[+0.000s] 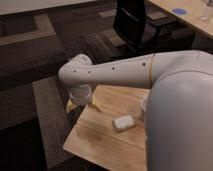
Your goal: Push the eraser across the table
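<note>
A small white eraser (123, 122) lies flat on the light wooden table (100, 142), near the middle of its top. My white arm reaches in from the right and bends down at the table's far left corner. The gripper (82, 105) hangs there below the wrist, just over the table's edge, to the left of the eraser and a little beyond it. It is apart from the eraser and mostly hidden behind the wrist housing. My arm's bulky body covers the right part of the table.
A black office chair (137, 25) stands behind the table on the dark patterned carpet (35, 60). A longer pale desk (192, 22) carrying a blue disc (179, 11) runs along the upper right. Open floor lies left of the table.
</note>
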Robot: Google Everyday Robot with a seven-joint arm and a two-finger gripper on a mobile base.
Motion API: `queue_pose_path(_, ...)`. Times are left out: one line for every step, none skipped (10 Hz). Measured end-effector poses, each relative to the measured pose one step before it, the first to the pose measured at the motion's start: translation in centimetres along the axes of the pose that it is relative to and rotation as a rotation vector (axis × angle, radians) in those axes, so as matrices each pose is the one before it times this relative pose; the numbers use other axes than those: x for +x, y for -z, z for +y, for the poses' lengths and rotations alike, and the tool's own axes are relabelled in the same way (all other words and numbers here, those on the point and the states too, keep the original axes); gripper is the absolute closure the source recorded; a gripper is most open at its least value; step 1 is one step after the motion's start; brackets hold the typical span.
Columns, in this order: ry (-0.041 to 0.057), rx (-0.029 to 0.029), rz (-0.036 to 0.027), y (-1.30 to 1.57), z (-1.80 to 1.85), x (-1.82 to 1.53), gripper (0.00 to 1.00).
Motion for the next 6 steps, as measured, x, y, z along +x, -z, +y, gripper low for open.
queue_pose_path(0.00001,0.00001,0.00006,-0.001,0.001,0.001,0.2)
queue_pose_path(-0.00002,-0.00004,-0.00004,0.003,0.0,0.0,0.2)
queue_pose_path(-0.00052,-0.00028,0.00125,-0.018,-0.009,0.039,0.2)
queue_pose_path(-0.00344,0.00455,0.00499,-0.258,-0.215,0.207,0.2)
queue_pose_path(-0.02886,0.01098,0.02056,-0.983,-1.146,0.825,0.2)
queue_pose_path(-0.0094,-0.01107,0.00295,-0.258,-0.148,0.2,0.2)
